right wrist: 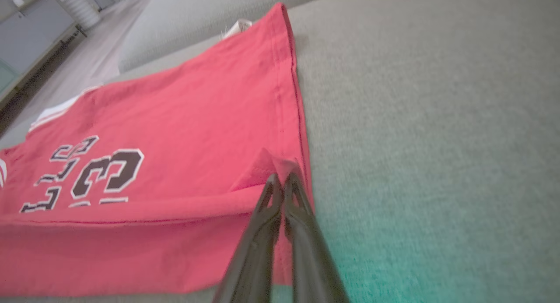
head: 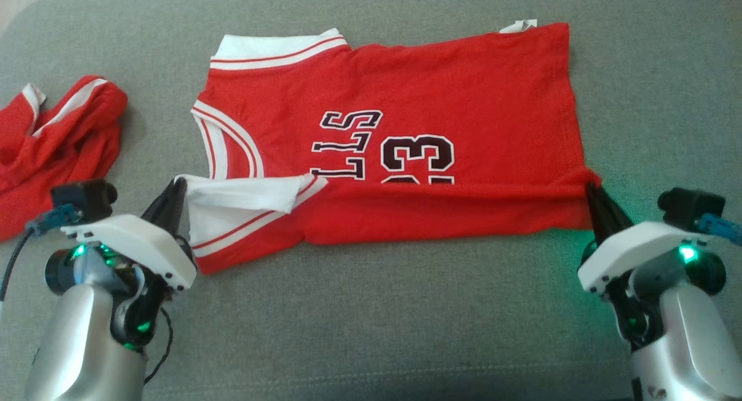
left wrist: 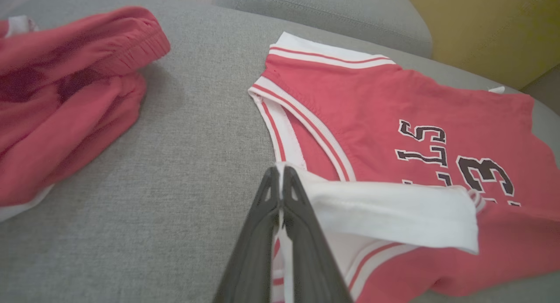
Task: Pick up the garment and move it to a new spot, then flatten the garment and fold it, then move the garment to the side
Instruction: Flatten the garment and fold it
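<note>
A red jersey [head: 417,94] with white trim and black number 23 lies spread across the grey cushion, its near long edge lifted and folded over toward the far side. My left gripper [head: 177,186] is shut on the jersey's white shoulder strap [left wrist: 376,206] at the near left. My right gripper [head: 591,186] is shut on the jersey's near right hem corner [right wrist: 273,165]. In the left wrist view the left gripper [left wrist: 280,174] pinches the white strap's end. In the right wrist view the right gripper [right wrist: 280,180] pinches the red hem.
A second red garment [head: 52,140] with white trim lies crumpled at the left of the grey cushion [head: 377,320]. The cushion's far edge and a yellow surface [left wrist: 490,27] lie beyond the jersey. Bare cushion stretches to the right and in front.
</note>
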`<state>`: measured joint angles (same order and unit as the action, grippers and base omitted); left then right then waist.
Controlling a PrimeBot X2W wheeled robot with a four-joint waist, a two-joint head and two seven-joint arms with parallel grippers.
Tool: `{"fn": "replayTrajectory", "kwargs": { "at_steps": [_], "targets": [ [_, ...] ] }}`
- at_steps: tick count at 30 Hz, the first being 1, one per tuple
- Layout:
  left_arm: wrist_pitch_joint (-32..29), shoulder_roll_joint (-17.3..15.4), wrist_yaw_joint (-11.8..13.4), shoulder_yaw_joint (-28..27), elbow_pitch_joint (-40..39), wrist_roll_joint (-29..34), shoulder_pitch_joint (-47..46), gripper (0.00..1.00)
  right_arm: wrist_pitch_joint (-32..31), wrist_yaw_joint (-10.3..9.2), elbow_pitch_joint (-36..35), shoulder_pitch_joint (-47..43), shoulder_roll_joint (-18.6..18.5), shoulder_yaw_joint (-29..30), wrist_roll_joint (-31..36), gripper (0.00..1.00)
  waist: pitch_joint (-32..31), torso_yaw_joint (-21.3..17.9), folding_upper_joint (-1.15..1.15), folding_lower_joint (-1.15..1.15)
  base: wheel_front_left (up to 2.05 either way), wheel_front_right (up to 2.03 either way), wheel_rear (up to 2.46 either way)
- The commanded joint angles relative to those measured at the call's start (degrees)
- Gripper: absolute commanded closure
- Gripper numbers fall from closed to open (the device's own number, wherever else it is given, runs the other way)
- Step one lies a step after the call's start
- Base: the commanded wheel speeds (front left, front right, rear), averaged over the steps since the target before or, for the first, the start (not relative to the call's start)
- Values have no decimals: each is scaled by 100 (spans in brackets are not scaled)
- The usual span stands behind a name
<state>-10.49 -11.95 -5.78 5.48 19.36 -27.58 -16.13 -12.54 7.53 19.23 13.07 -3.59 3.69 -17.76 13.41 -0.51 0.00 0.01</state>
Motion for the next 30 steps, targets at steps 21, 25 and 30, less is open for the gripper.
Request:
{"fn": "replayTrajectory", "kwargs": {
  "at_steps": [21,25,30],
  "targets": [
    [2503,284,596,-287,-983,771,866,0,1850,-4,-1326,-587,-125,-407,764,0,-39,87,0,-1,0,0,0],
    [2526,340,655,-192,-1201,929,1194,0,1767,-4,-1502,-848,-92,-465,797,0,-136,98,0,-1,0,0,0],
    [2534,398,678,-101,-1245,991,1417,0,1682,-4,-1587,-1055,-62,-492,787,0,-221,112,0,-1,0,0,0]
  ]
}}
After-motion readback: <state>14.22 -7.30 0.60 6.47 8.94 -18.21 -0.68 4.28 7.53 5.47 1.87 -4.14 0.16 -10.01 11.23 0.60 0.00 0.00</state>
